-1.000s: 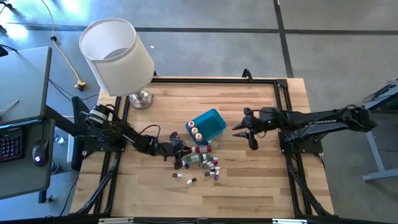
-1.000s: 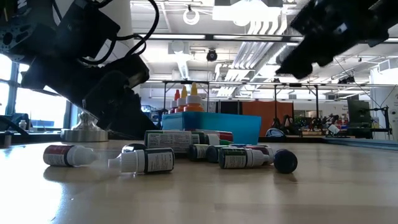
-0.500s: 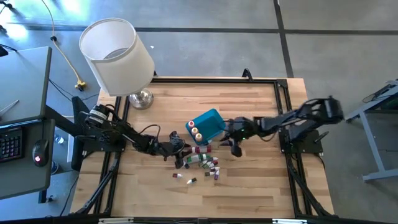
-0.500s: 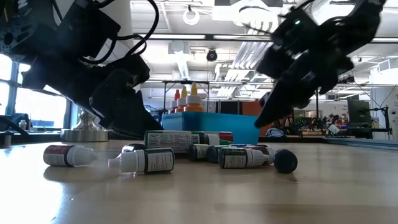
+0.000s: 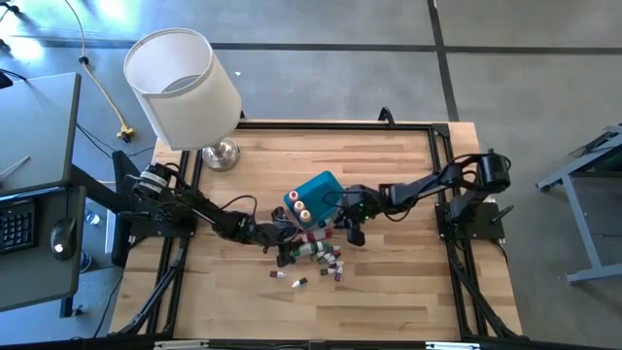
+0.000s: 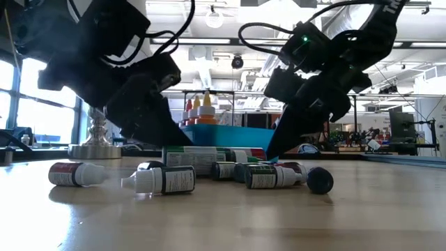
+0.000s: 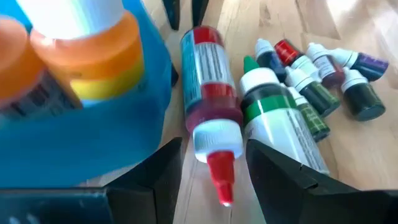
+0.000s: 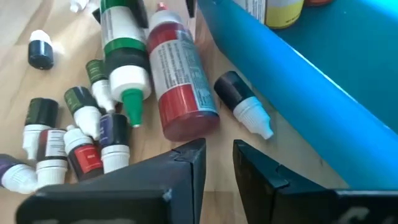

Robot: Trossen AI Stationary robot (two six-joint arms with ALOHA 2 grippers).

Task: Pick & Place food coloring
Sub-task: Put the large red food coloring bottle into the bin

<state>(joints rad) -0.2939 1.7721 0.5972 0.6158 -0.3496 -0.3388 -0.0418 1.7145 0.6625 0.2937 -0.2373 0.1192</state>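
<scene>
Several small food coloring bottles (image 5: 326,258) lie in a heap on the wooden table beside a teal bin (image 5: 321,187), in which orange bottles (image 5: 298,204) stand. A large red bottle (image 7: 208,87) and a green one (image 7: 280,124) lie side by side on their sides. My left gripper (image 7: 214,180) is open, its fingers on either side of the red bottle's nozzle without touching it. My right gripper (image 8: 217,163) is at the red bottle's (image 8: 180,81) other end, with a narrow gap between its fingers and nothing in it. My right gripper stands close along the teal bin's wall (image 8: 298,124); I cannot tell whether its outer side touches the wall.
A lamp with a white shade (image 5: 185,87) stands on a metal foot (image 5: 222,154) at the table's far left corner. Two small bottles (image 5: 287,278) lie apart, nearer the front edge. A black frame (image 5: 442,146) runs along the table's edges.
My right gripper has come down and toward the table's left, from above the right half to the red bottle beside the bin. The bin has slid and turned slightly toward the left. My left gripper stays at the heap.
</scene>
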